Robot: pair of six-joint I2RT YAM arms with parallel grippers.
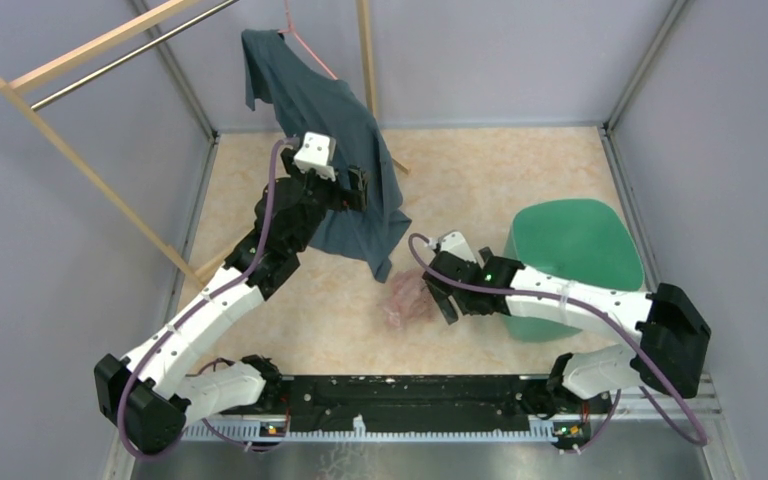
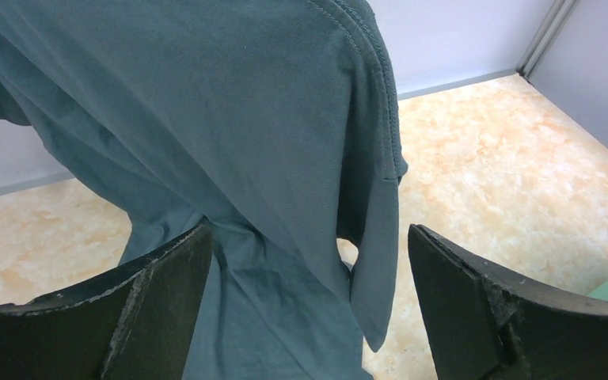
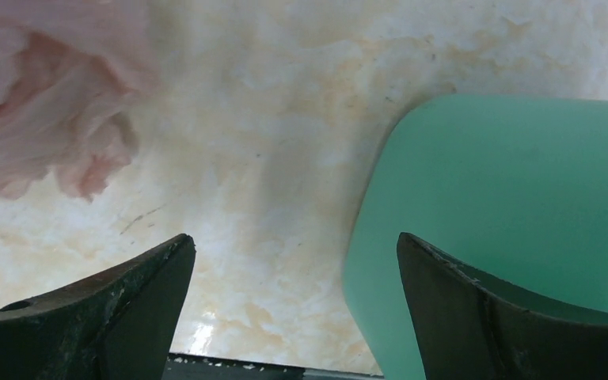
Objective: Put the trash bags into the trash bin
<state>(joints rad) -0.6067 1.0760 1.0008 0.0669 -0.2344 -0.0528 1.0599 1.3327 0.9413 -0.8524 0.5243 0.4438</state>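
The pale pink trash bag (image 1: 407, 298) lies crumpled on the marbled floor below the hanging shirt. It also shows at the top left of the right wrist view (image 3: 39, 103). The teal-green trash bin (image 1: 572, 250) stands at the right; its smooth side fills the right of the right wrist view (image 3: 507, 206). My right gripper (image 1: 445, 300) is open and empty, low over the floor between the bag and the bin (image 3: 297, 269). My left gripper (image 1: 360, 188) is raised and open against the dark shirt (image 2: 309, 261), holding nothing.
A dark blue-grey shirt (image 1: 335, 150) hangs from a pink hanger at the back and fills the left wrist view (image 2: 229, 119). A wooden rack with a metal rail (image 1: 110, 60) stands at the back left. Grey walls enclose the floor. A black base rail (image 1: 410, 400) runs along the near edge.
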